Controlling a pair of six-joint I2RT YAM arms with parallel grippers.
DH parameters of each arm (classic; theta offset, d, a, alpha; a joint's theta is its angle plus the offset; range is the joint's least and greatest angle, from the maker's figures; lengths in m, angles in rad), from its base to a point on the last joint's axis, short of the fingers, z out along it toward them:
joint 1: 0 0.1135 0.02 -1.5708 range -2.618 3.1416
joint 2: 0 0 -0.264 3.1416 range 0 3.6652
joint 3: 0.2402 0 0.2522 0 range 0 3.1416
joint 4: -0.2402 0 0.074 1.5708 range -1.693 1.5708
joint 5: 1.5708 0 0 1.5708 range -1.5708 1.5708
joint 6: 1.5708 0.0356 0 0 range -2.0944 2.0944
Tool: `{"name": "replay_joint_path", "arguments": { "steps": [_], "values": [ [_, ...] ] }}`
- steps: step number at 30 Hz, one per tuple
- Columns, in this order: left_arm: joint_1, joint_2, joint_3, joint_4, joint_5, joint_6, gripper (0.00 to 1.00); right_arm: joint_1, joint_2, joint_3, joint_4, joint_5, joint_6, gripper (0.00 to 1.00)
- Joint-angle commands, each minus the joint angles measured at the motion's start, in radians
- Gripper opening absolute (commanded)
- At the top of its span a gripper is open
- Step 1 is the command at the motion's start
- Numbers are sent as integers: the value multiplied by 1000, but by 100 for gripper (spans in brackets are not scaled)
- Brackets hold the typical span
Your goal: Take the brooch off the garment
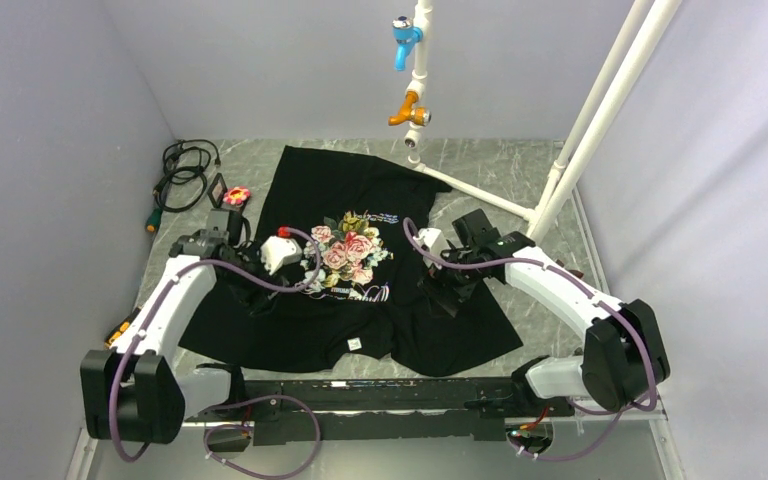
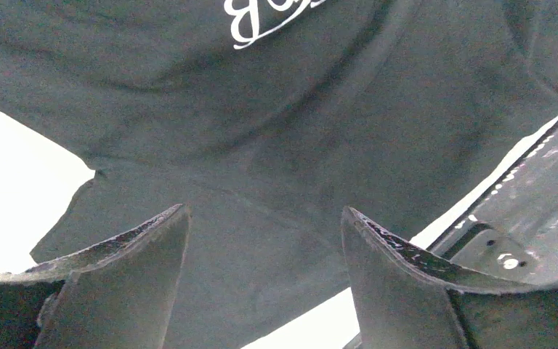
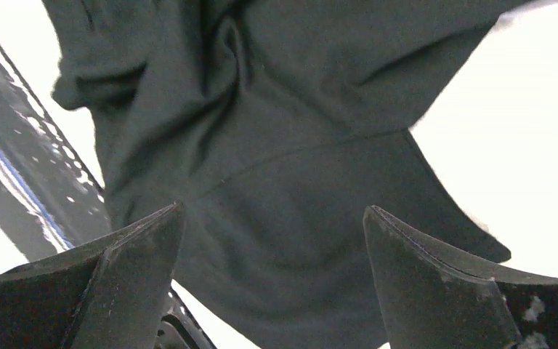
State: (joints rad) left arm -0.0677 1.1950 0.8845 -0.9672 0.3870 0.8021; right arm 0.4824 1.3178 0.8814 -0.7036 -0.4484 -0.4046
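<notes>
The black T-shirt garment (image 1: 310, 175) lies flat on the table, with its rose print (image 1: 348, 250) in the middle. The brooch (image 1: 237, 196), a pink-red flower with a yellow centre, lies on the table just left of the garment's far left edge, apart from it. My left gripper (image 1: 260, 298) is open and empty just above the garment's left part (image 2: 298, 109); its jaws (image 2: 263, 211) stand wide apart. My right gripper (image 1: 445, 295) is open and empty above the garment's right part (image 3: 276, 109), its jaws (image 3: 273, 208) also wide apart. The brooch is out of both wrist views.
A small black box (image 1: 218, 188) sits beside the brooch, with a coiled black cable (image 1: 182, 172) behind it. A white pipe frame (image 1: 600, 110) with blue (image 1: 403, 40) and orange (image 1: 410, 112) taps stands at the back right. A black rail (image 1: 380, 395) runs along the near edge. A white label (image 1: 354, 343) is on the hem.
</notes>
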Motion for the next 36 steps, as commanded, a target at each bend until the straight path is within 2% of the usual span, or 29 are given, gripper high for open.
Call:
{"name": "replay_joint_path", "arguments": {
  "steps": [1,9,18,23,29,36],
  "values": [
    [-56,-66,-66,107,-148,36,81,3,-15,-32,-26,92,-101,94],
    [-135,-58,-268,234,-335,53,78,16,38,-105,8,191,-117,91],
    [-123,-120,-423,239,-385,169,75,15,77,-244,35,342,-184,91],
    [-25,-187,-472,224,-429,252,74,13,28,-276,-12,362,-204,91],
    [57,-222,-505,199,-451,361,74,13,64,-223,-124,366,-237,90],
    [139,-190,-446,164,-433,419,74,13,108,-149,-237,437,-315,91]
  ]
}}
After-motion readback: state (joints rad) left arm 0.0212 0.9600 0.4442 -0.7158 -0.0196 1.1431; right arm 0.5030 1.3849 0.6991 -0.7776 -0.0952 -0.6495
